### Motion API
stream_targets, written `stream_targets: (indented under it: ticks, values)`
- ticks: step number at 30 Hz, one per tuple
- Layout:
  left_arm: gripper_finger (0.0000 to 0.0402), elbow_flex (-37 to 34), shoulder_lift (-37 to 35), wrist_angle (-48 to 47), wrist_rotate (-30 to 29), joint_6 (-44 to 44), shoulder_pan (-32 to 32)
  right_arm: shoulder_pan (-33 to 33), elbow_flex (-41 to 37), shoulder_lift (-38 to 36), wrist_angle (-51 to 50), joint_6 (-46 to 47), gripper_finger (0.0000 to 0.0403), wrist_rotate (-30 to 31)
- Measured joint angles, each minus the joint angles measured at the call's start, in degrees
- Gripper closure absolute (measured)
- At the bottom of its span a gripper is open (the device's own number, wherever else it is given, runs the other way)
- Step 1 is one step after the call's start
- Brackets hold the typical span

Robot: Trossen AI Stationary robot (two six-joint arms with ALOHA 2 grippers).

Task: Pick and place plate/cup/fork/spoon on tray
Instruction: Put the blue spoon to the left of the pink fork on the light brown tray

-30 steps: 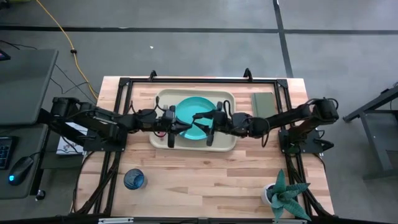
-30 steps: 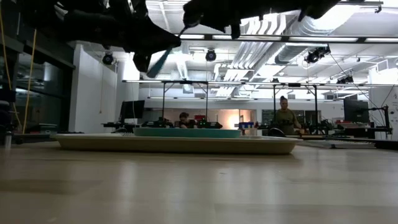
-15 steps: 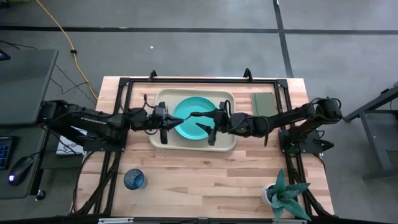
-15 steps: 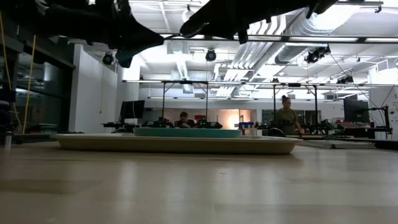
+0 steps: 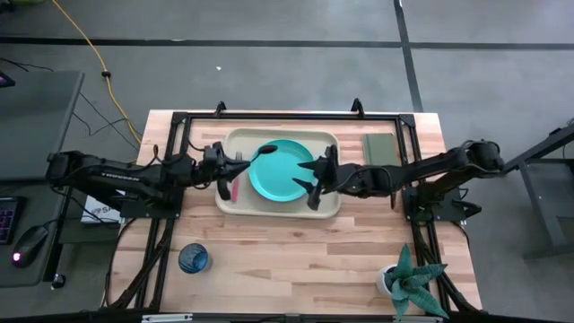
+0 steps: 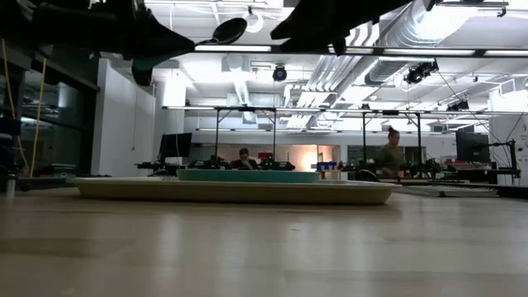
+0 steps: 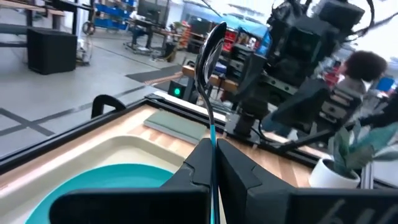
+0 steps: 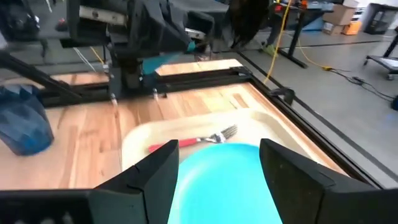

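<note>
The beige tray (image 5: 328, 205) lies at the table's far middle with the turquoise plate (image 5: 285, 172) on it. The red-handled fork (image 5: 235, 190) lies on the tray floor left of the plate; it also shows in the right wrist view (image 8: 198, 141). My left gripper (image 5: 235, 167) is above the tray's left end, shut on the spoon (image 7: 209, 56). My right gripper (image 5: 310, 176) is open and empty above the plate's right edge. The dark-blue cup (image 5: 193, 258) stands on the table near the front left. My left gripper pinches the spoon's light-blue handle (image 7: 212, 138) between its two fingers. The fingers lie about level, coming from the table's left, along the spoon. The spoon is lifted clear of the tray, and its dark bowl (image 5: 266, 151) sticks out past the fingertips, slanting up.
A grey-green pad (image 5: 381, 150) lies right of the tray. A potted plant (image 5: 411, 280) stands at the front right corner. A black frame (image 5: 179, 121) runs round the far part of the table. People show in the room behind (image 6: 388, 153).
My left gripper has drawn back toward the table's left edge, from over the plate to the tray's left end, taking the spoon along; the spoon's bowl now points up and toward the right. My right gripper has moved a little toward the table's right edge.
</note>
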Motion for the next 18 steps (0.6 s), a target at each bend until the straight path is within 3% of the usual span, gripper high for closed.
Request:
stream_targets:
  ticks: [5,12,18]
  values:
    - [0.0401,-1.1,-0.9,1.9,-1.7,-1.9,0.0,1.5,0.0,-0.7,-4.3,-0.6,0.0187,4.2]
    - [0.0402,-5.8,1.2,16.7,-1.8,-2.2,0.0,1.6,0.0,0.0,-4.3,-1.4,0.0187,4.4]
    - [0.0402,-7.2,4.6,24.8,-2.2,-2.5,0.0,-0.3,0.0,5.8,4.7,-4.1,0.0187,1.4]
